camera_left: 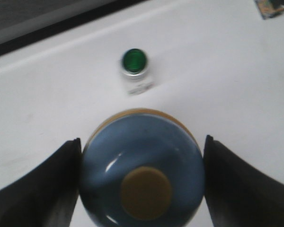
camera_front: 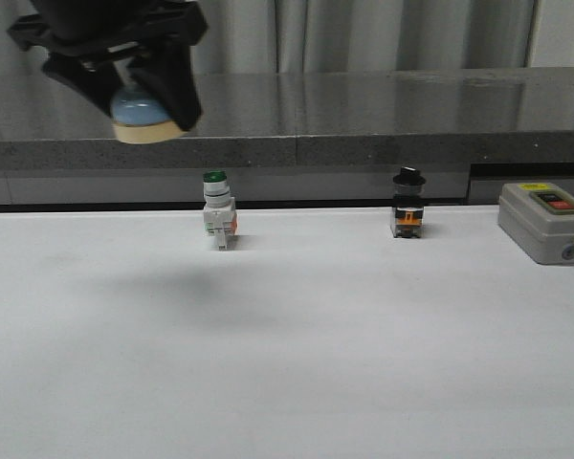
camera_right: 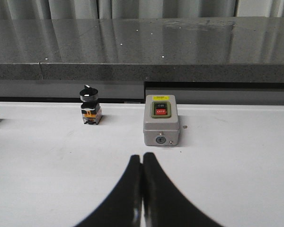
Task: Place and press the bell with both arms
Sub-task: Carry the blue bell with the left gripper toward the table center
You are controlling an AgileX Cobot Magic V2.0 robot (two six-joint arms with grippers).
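The light-blue bell (camera_front: 142,117) with its cream base hangs high above the table at the upper left, held in my left gripper (camera_front: 139,113). From the left wrist, the bell (camera_left: 141,165) fills the space between both black fingers (camera_left: 42,189), its cream button facing the camera; my left gripper (camera_left: 142,177) is shut on it. Seen from the right wrist, my right gripper (camera_right: 142,158) is shut with nothing in it, high over the white table. The right arm is out of the front view.
A green-capped white push switch (camera_front: 218,212) stands mid-left on the white table (camera_front: 287,363), and shows below the bell (camera_left: 135,71). A black-knobbed switch (camera_front: 408,204) stands mid-right. A grey box with red and black buttons (camera_front: 547,222) sits at the right edge, ahead of the right gripper (camera_right: 161,124).
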